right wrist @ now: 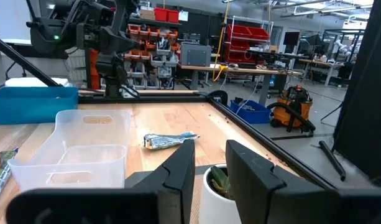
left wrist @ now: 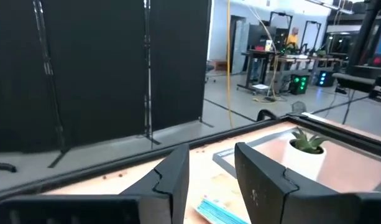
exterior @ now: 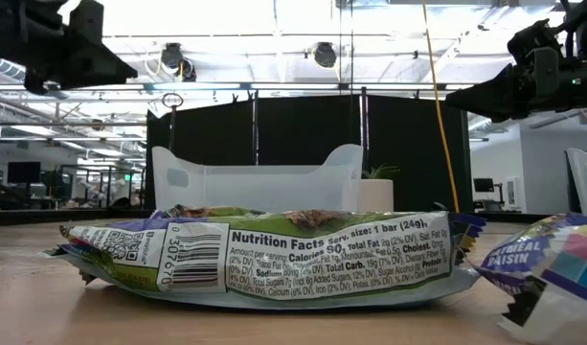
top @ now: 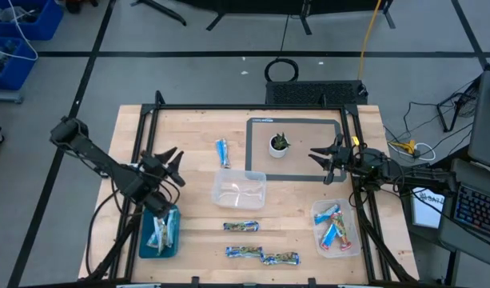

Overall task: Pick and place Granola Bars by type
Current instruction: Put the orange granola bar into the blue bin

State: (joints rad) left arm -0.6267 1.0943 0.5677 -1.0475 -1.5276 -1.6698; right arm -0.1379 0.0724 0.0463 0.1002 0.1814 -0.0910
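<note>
Granola bars lay scattered across the wooden table (top: pixel 197 232) when seen from above. One blue bar (top: pixel 222 151) sat alone beyond the empty clear tub (top: pixel 239 190). Three patterned bars (top: pixel 241 227) lay in the near part of the table. Silvery-green ones sat in the blue tray (top: pixel 162 234), and blue and red ones in the right-hand tub (top: pixel 336 228). The left gripper (top: pixel 169 162) hung just past the blue tray with its fingers spread and nothing between them. The right gripper (top: pixel 328 160) waited near the potted plant (top: pixel 278 144), also spread and empty.

From table height, a green-patterned bar (exterior: pixel 264 257) filled the foreground, with a second wrapper (exterior: pixel 547 264) beside it and the clear tub (exterior: pixel 257 177) behind. Both arms hung dark overhead.

The left wrist camera looked out between parted fingers (left wrist: pixel 175 177) at a sliver of the blue bar (left wrist: pixel 221 213) just beyond them, the plant (left wrist: pixel 305 146) farther off.

The right wrist camera showed parted fingers (right wrist: pixel 178 174) over the plant (right wrist: pixel 216 186), with the blue bar (right wrist: pixel 168 140) beyond it beside the clear tub (right wrist: pixel 78 149).

As I judged it, the risks were mixing types, dropping the lone blue bar into the wrong tub, or the right gripper knocking the plant over, since it hung so close. Slick foil lying flat might also slip a pinch.
</note>
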